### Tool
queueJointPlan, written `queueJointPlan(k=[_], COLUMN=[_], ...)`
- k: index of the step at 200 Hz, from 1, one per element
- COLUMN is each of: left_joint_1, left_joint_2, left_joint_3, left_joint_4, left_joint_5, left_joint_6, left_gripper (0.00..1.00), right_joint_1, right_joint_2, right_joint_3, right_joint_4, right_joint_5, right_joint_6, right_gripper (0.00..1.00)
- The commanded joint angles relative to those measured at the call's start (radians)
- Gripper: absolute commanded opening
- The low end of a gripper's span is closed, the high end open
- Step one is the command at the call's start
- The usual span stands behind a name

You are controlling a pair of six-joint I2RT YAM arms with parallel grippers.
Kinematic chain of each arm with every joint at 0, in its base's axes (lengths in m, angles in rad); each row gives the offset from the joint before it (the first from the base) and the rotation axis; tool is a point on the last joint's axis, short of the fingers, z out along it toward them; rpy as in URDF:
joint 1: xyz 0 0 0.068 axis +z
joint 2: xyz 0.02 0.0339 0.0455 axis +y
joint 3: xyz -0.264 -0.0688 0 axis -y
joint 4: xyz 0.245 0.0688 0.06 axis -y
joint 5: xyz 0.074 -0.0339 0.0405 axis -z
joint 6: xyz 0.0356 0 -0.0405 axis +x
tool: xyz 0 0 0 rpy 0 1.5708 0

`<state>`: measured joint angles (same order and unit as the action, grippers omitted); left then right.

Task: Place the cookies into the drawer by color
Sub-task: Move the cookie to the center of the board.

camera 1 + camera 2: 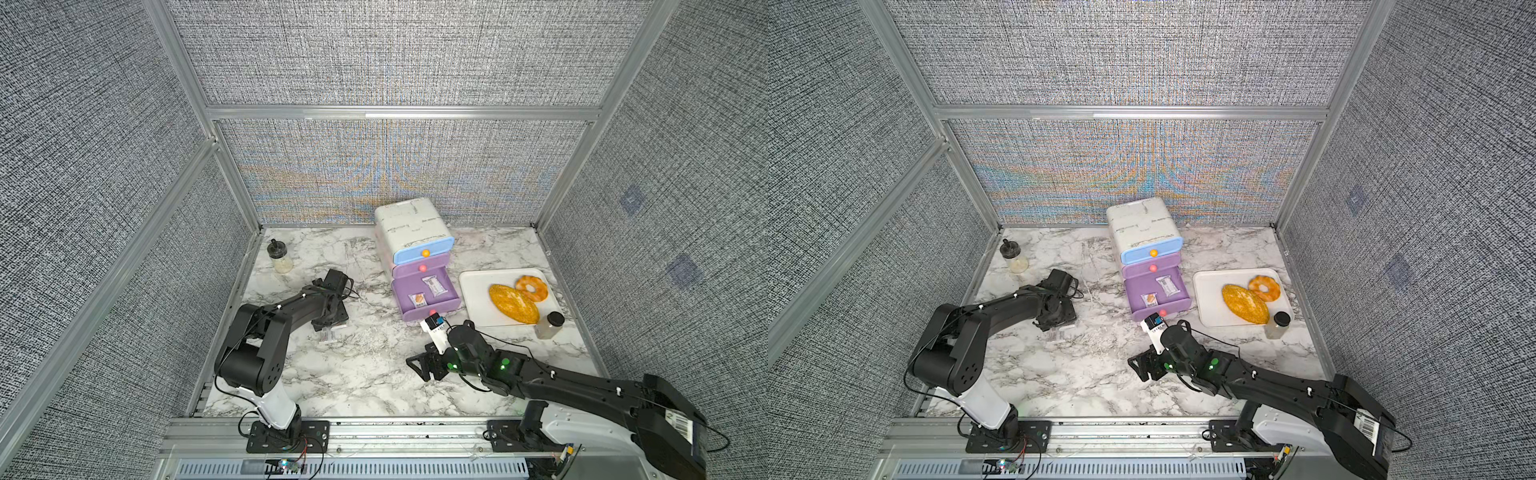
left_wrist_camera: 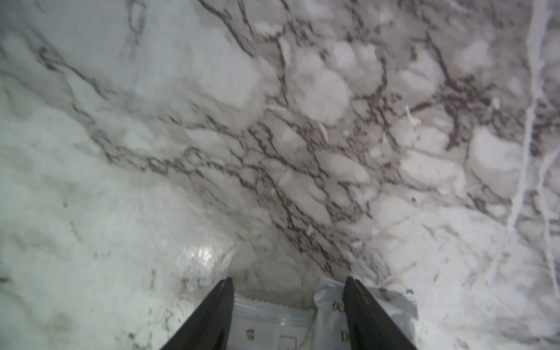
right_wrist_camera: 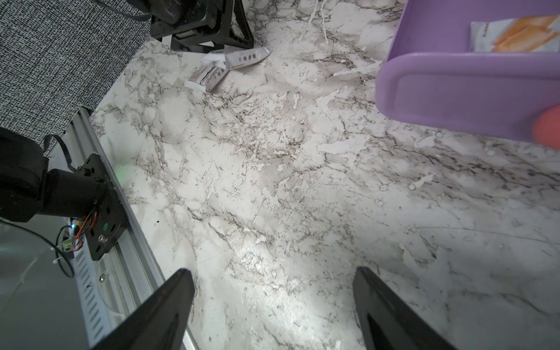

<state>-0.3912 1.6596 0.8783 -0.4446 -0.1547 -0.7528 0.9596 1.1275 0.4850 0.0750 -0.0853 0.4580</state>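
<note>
— The top views hide the left arm's fingertips. What's beneath?
— Its wrist view shows the left gripper (image 2: 289, 280) spread astride two white cookies (image 2: 272, 318) on the marble tabletop (image 2: 212, 151); whether it touches them is unclear.
— And the right gripper (image 3: 272, 272)?
— Arm stretched low, jaws wide apart above the marble, near the open purple drawer (image 1: 449, 305), which holds two packets (image 1: 432, 286).

1. Left arm (image 1: 270, 328): black links, white lower segment (image 1: 276, 405), thin black cables (image 1: 232, 390) looped alongside.
2. Right arm (image 1: 582, 382): black, green indicator lights (image 1: 504, 362), white cable ties (image 1: 619, 390), barcode label (image 1: 681, 428).
3. Base plates (image 1: 316, 430): black, screw heads visible.
4. Right gripper (image 3: 272, 269) fingers (image 3: 163, 312): black, tapered.
</note>
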Motion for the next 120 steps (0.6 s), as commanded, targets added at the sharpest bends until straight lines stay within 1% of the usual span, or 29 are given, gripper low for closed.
queueJointPlan(k=[1, 40, 57, 71, 90, 120], left_joint_1=[-0.050, -0.226, -0.314, -0.368, -0.381, -0.374], left_joint_2=[-0.054, -0.167, -0.229, -0.295, -0.410, -0.572], left_joint_3=[-0.076, -0.174, -0.207, -0.231, -0.280, -0.304], left_joint_4=[-0.002, 0.030, 0.044, 0.044, 0.026, -0.104], left_joint_5=[0.081, 0.090, 0.090, 0.075, 0.051, -0.099], left_joint_6=[-0.076, -0.203, -0.267, -0.312, -0.348, -0.335], left_gripper=[0.63, 0.63, 0.63, 0.63, 0.64, 0.69], right_joint_1=[0.007, 0.030, 0.044, 0.057, 0.074, 0.121], right_joint_2=[0.030, 0.090, 0.111, 0.126, 0.142, 0.204], right_joint_3=[0.026, 0.065, 0.086, 0.106, 0.136, 0.204], right_joint_4=[0.006, 0.016, 0.006, -0.014, -0.027, -0.045], right_joint_5=[0.035, 0.054, 0.082, 0.115, 0.154, 0.200], right_joint_6=[-0.010, -0.005, 0.001, 0.014, 0.025, 0.024], right_gripper=[0.87, 0.87, 0.86, 0.86, 0.86, 0.86])
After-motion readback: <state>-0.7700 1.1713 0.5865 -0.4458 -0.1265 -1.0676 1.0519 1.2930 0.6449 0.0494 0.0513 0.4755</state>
